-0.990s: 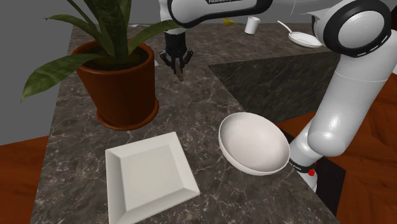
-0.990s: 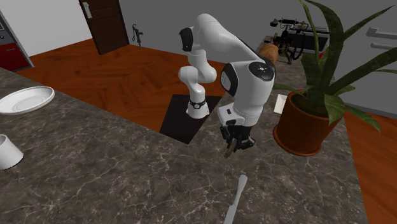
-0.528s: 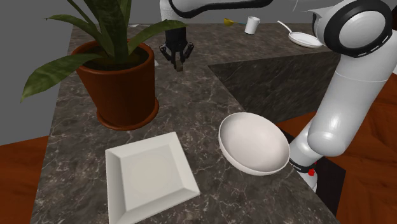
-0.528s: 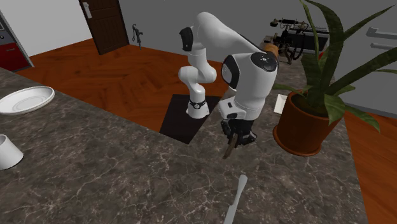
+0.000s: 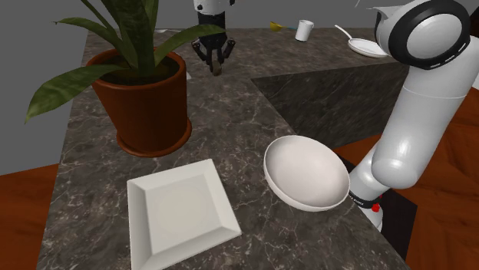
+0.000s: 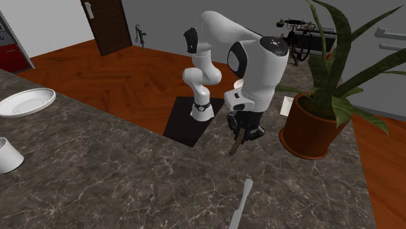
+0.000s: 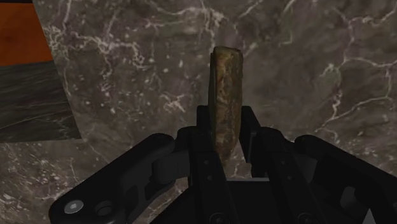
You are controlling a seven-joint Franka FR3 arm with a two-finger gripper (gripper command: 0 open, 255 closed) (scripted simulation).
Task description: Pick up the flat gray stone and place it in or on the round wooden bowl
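The stone (image 7: 227, 76) is pinched edge-on in my gripper (image 7: 226, 130). With only its lower end clamped, it could swivel or slip during the swing toward the bowl (image 5: 307, 172).

pincer (image 6: 242, 134) clasps brownish stone (image 6: 237, 148) | above dark veined counter (image 6: 130, 175) | plant pot (image 6: 311, 127) near

Surface (image 5: 230, 115): dark veined marble. On it stood a red-brown plant pot (image 5: 150, 111), a square white plate (image 5: 180, 211), a white bowl (image 5: 305, 172) near the edge, a far cup (image 5: 305, 30), a dish (image 5: 367, 47) and a pale utensil (image 6: 239, 203).
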